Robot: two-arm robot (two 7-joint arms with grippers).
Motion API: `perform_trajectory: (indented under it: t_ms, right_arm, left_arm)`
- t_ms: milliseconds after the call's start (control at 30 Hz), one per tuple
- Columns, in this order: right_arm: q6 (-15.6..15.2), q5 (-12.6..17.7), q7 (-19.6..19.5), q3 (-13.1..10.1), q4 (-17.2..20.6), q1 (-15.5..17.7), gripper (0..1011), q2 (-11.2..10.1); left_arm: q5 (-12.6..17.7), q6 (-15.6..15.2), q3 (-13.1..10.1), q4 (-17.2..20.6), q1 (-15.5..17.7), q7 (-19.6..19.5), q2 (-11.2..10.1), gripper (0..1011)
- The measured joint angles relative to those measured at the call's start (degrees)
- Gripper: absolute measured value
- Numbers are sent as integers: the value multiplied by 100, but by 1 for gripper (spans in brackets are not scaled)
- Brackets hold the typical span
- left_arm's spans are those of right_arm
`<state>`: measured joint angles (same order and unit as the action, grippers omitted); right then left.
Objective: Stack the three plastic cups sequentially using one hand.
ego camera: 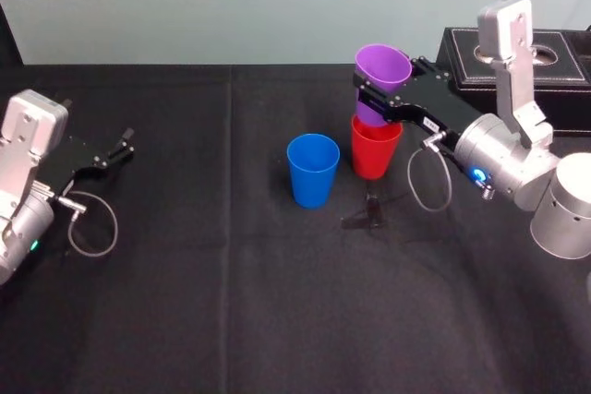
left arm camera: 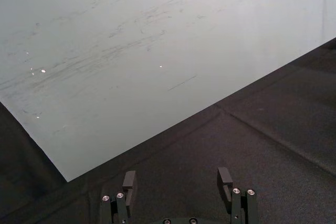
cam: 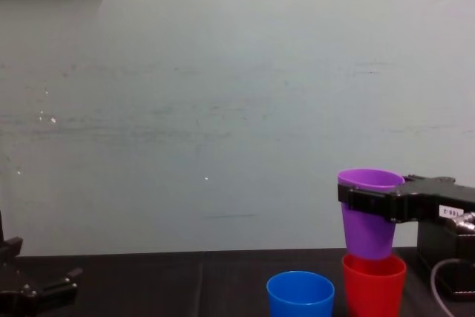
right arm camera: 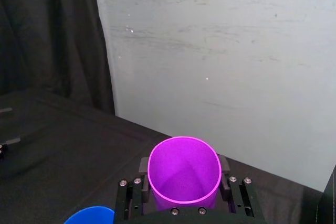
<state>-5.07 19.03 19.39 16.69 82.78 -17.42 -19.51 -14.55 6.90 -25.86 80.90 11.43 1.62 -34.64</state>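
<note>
Purple cup (ego camera: 381, 76), head view: tilted, held around its mid-wall by the right gripper (ego camera: 374, 101), directly above the red cup (ego camera: 374, 149) and evidently lined up for nesting. The blue cup (ego camera: 312, 169) stands upright just beside the red one, unstacked. The left gripper (ego camera: 115, 149) is parked well apart at the table's left. A black box (ego camera: 517, 57) sits behind the right arm.

Left wrist view: fingers (left arm camera: 224, 178) spread apart, nothing between them, over black cloth.

Right wrist view: jaws clamped on opposite sides of the purple cup, mouth open to the camera; the blue cup's rim is close by.

Chest view: the purple cup's base meets the red cup's rim, judged not yet seated.
</note>
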Motion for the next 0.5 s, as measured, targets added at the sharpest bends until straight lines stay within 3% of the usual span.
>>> perform_trajectory:
  t_ms: [500]
  right_arm:
    - [132, 24, 45, -33, -150, 89, 738, 15]
  left_arm:
    - [0, 0, 0, 0, 0, 0, 0, 1005]
